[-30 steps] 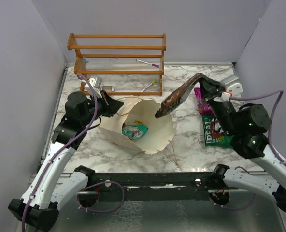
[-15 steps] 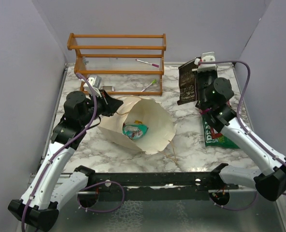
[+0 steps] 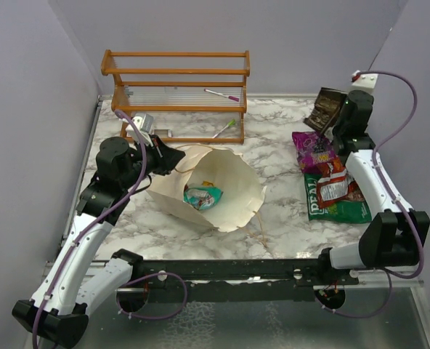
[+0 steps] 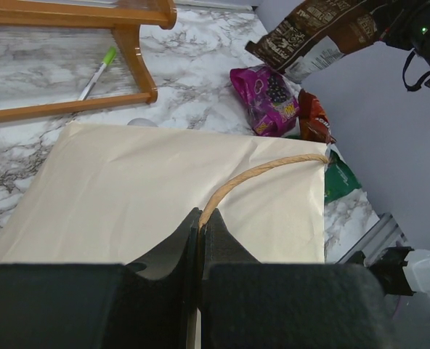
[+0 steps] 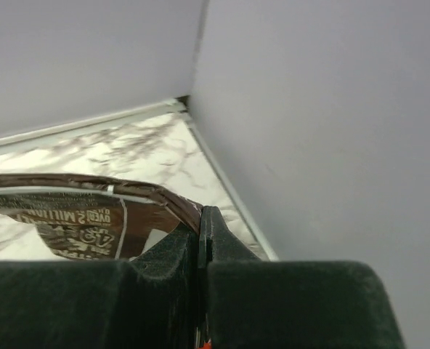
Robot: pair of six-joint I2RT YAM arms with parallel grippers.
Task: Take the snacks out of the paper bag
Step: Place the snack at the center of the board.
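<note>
Left tool [image 4: 199,218]: I see its jaws pressed together on the string handle of the paper bag [image 3: 229,193], which comes out from between them. The bag stands upright at mid-tabletop [image 3: 273,131], its mouth open toward the overhead camera. One teal packet [image 3: 202,195] is inside it.

Right tool [image 5: 200,218]: clamped narrow on the rim of the dark brown packet [image 3: 325,109], at the far right corner near the wall. From these views I cannot tell whether the packet's lower edge touches the tabletop.

Out of the bag, on the right side of the tabletop:
- purple packet [image 3: 313,149], just beside the brown one
- red packet [image 3: 335,180], lying partly on the green packet [image 3: 338,207]

The wooden rack [image 3: 175,94] stands along the far wall, behind the bag.
</note>
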